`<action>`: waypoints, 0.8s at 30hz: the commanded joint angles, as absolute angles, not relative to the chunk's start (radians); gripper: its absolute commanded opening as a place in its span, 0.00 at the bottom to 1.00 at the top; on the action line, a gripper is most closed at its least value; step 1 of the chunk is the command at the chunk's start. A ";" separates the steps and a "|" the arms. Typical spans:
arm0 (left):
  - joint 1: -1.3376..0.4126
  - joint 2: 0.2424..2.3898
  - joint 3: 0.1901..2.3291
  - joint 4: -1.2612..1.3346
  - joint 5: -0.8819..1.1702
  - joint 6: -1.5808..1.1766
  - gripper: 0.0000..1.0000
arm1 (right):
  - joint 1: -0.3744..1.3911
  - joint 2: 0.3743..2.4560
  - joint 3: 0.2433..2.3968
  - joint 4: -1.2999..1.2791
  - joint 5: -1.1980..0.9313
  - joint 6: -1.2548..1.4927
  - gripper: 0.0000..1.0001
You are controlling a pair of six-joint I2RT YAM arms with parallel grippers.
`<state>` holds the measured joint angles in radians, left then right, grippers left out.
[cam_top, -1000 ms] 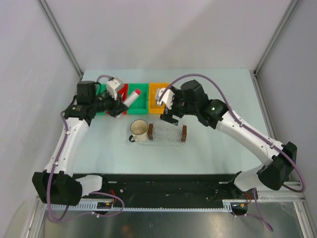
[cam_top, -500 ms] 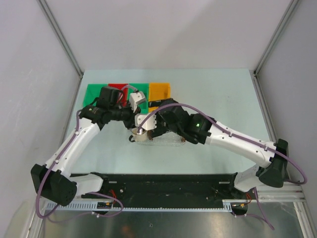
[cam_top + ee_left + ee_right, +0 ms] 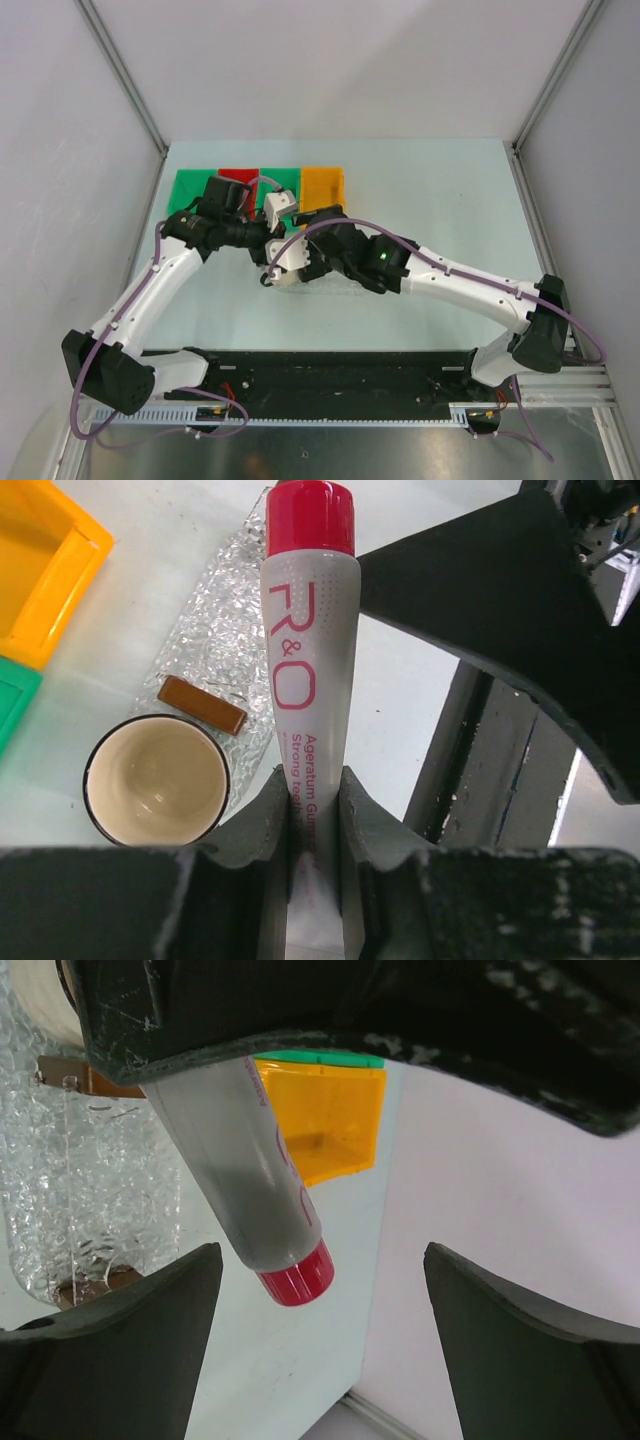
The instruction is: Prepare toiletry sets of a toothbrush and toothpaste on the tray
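Swinging in from the bins, the left claw is now carrying the toothpaste above the tray, red cap leading. Pale, with pink-red lettering, the tube is looking light, soft and a little slick, so pinching its flat crimped tail, as the claw is doing, is probably giving the surest hold. Also above the tray, the right claw is gaping wide, carrying nothing. A cream mug is standing just beside the tray's brown end block on the worktop.
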<state>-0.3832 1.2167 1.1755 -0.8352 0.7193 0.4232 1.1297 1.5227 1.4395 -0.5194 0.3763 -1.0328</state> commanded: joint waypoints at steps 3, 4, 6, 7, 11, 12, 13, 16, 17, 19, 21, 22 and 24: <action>-0.391 1.210 1.236 -0.851 0.845 0.488 0.00 | 1.144 1.546 1.437 -0.511 0.354 -1.011 0.81; -0.391 1.212 1.236 -0.853 0.851 0.488 0.00 | 1.146 1.552 1.436 -0.511 0.353 -1.005 0.80; -0.391 1.213 1.239 -0.857 0.859 0.489 0.00 | 1.146 1.558 1.425 -0.505 0.347 -1.000 0.72; -0.391 1.216 1.239 -0.859 0.865 0.491 0.00 | 1.146 1.562 1.422 -0.503 0.345 -0.999 0.68; -0.391 1.219 1.239 -0.862 0.865 0.498 0.01 | 1.144 1.565 1.407 -0.500 0.339 -0.977 0.41; -0.391 1.220 1.239 -0.862 0.864 0.499 0.02 | 1.143 1.565 1.405 -0.503 0.339 -0.973 0.38; -0.391 1.220 1.241 -0.864 0.861 0.502 0.07 | 1.141 1.563 1.402 -0.506 0.333 -0.968 0.35; -0.390 1.221 1.249 -0.862 0.848 0.512 0.39 | 1.123 1.552 1.402 -0.520 0.316 -0.942 0.26; -0.390 1.221 1.255 -0.862 0.845 0.512 0.46 | 1.117 1.549 1.402 -0.529 0.302 -0.936 0.23; -0.387 1.223 1.270 -0.861 0.842 0.514 0.58 | 1.092 1.542 1.402 -0.541 0.276 -0.908 0.20; -0.382 1.226 1.308 -0.861 0.842 0.512 0.62 | 1.065 1.531 1.402 -0.554 0.252 -0.878 0.17; -0.373 1.230 1.322 -0.861 0.847 0.509 0.69 | 1.054 1.526 1.401 -0.564 0.224 -0.867 0.16; -0.354 1.241 1.376 -0.861 0.865 0.500 0.77 | 1.028 1.507 1.402 -0.572 0.183 -0.827 0.14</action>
